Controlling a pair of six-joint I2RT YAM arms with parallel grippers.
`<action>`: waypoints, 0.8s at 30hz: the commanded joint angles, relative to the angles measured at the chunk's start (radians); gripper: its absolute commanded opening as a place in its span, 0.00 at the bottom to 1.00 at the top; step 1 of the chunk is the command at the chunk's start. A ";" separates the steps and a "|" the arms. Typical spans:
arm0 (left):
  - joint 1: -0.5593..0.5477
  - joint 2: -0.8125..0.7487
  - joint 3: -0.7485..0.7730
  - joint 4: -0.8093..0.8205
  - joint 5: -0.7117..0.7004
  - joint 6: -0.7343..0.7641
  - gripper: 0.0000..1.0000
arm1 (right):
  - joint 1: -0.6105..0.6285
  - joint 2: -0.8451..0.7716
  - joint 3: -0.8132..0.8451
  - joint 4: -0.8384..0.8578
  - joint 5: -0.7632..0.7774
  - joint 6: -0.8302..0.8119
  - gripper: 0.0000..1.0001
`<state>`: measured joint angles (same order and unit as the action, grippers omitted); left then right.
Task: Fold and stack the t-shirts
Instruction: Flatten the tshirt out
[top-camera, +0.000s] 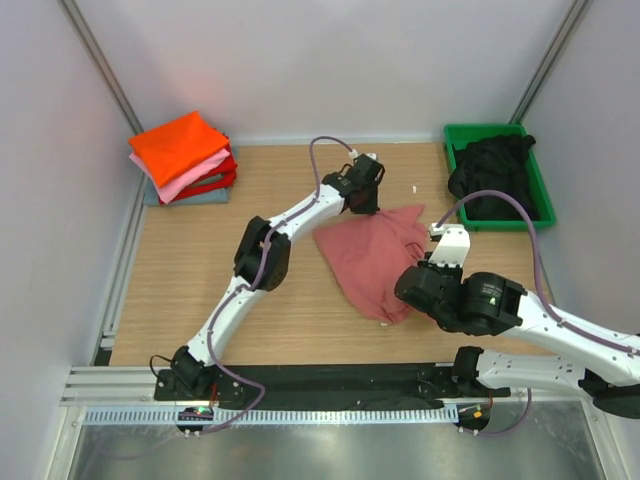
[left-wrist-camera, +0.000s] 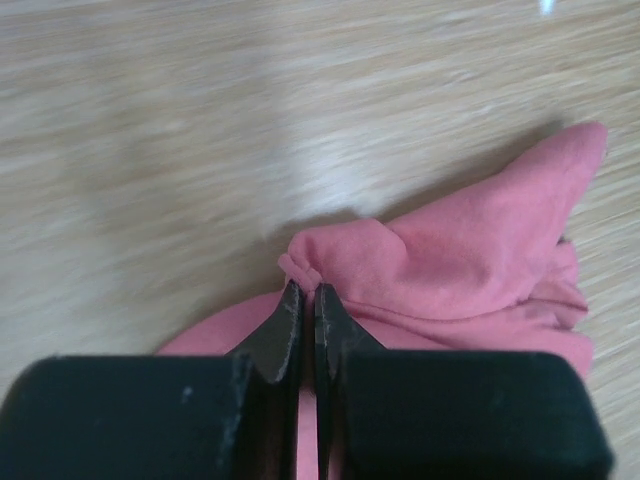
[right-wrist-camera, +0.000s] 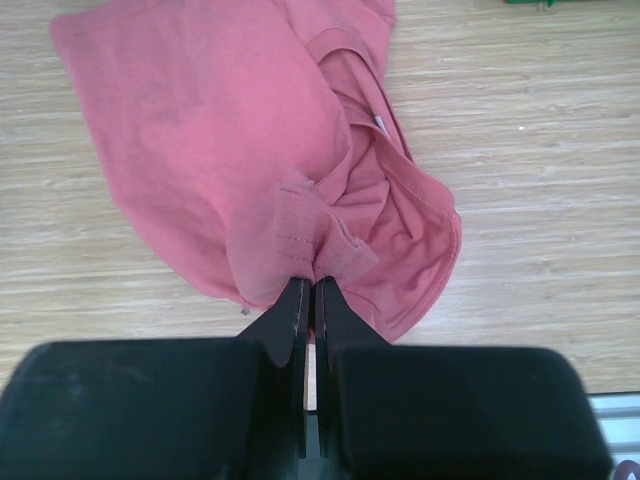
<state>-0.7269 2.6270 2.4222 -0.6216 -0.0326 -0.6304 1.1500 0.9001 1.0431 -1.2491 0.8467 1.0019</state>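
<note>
A faded salmon-red t-shirt (top-camera: 372, 255) lies crumpled on the wooden table between both arms. My left gripper (top-camera: 366, 206) is shut on a bunched fold at the shirt's far edge (left-wrist-camera: 308, 268), with the cloth (left-wrist-camera: 470, 260) spreading to the right. My right gripper (top-camera: 408, 300) is shut on a stitched hem at the near end (right-wrist-camera: 310, 245); the rest of the shirt (right-wrist-camera: 200, 130) spreads away from it. A black t-shirt (top-camera: 492, 175) sits heaped in the green bin. Folded t-shirts (top-camera: 182, 155), orange on top, then pink, red and grey-blue, are stacked at the back left.
The green plastic bin (top-camera: 539, 175) stands at the back right against the wall. White walls enclose the table on three sides. A metal rail runs along the near edge by the arm bases.
</note>
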 joint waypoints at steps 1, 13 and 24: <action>0.001 -0.229 -0.061 -0.064 -0.145 0.069 0.00 | 0.001 0.017 0.032 0.028 0.066 -0.017 0.01; -0.002 -0.904 -0.336 -0.291 -0.374 0.187 0.04 | 0.001 0.121 0.450 -0.010 0.210 -0.273 0.01; -0.002 -1.252 -0.872 -0.286 -0.380 0.163 0.46 | 0.001 0.048 0.569 -0.090 0.206 -0.235 0.01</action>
<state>-0.7288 1.3914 1.7702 -0.9127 -0.4183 -0.4591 1.1500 1.0031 1.6493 -1.2964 1.0359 0.7219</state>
